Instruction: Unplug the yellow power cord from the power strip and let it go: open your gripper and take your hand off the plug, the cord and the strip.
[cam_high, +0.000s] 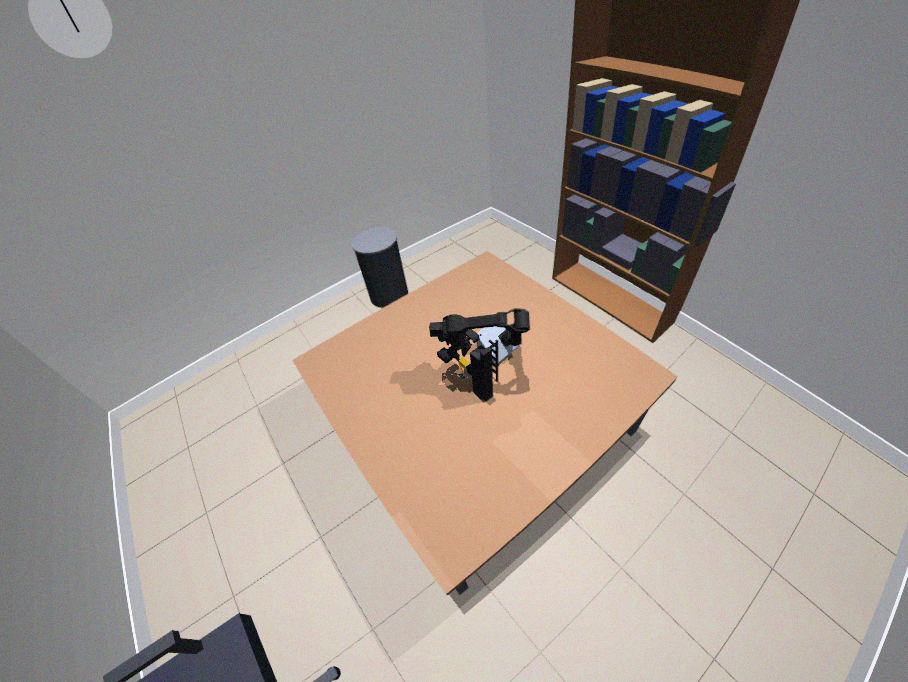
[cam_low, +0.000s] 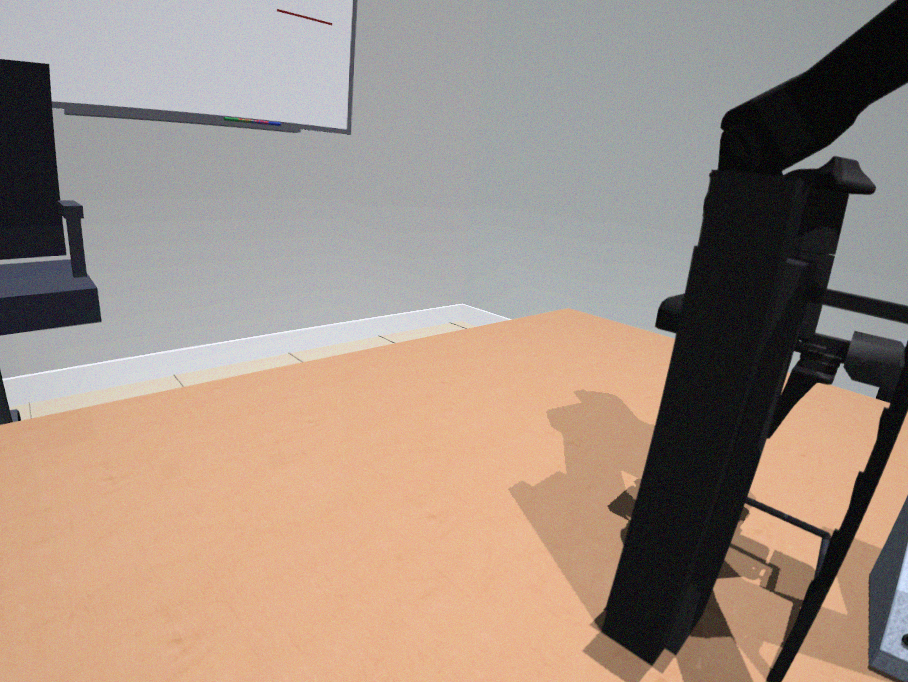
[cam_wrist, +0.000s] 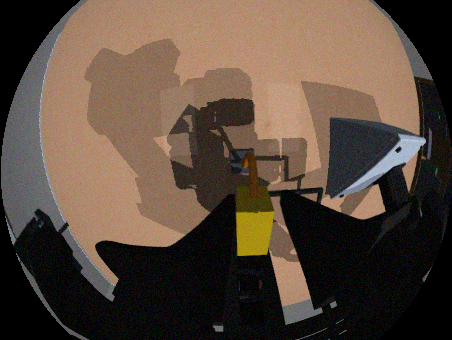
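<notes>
The yellow plug (cam_wrist: 254, 232) (cam_high: 464, 363) stands out against the black parts. In the wrist view its orange-yellow cord (cam_wrist: 253, 177) rises from its end and bends toward a small blue-grey block (cam_wrist: 242, 161). My gripper (cam_wrist: 258, 198) is slightly open around the plug. The left finger is close beside the plug, perhaps touching it, and a narrow gap shows at the right finger. The power strip cannot be told apart from the other black parts. Whether the plug's prongs are in a socket is hidden. In the exterior view the plug and fingertips are hidden.
A grey wedge-shaped box (cam_wrist: 357, 152) (cam_low: 889, 598) stands right of the fingers in the wrist view, with a thin black bracket (cam_wrist: 320, 193) between. A tall black column (cam_low: 697, 411) (cam_high: 481, 378) stands over the wooden table (cam_high: 469, 477) (cam_low: 330, 513). A bin (cam_high: 383, 275) and bookshelf stand beyond.
</notes>
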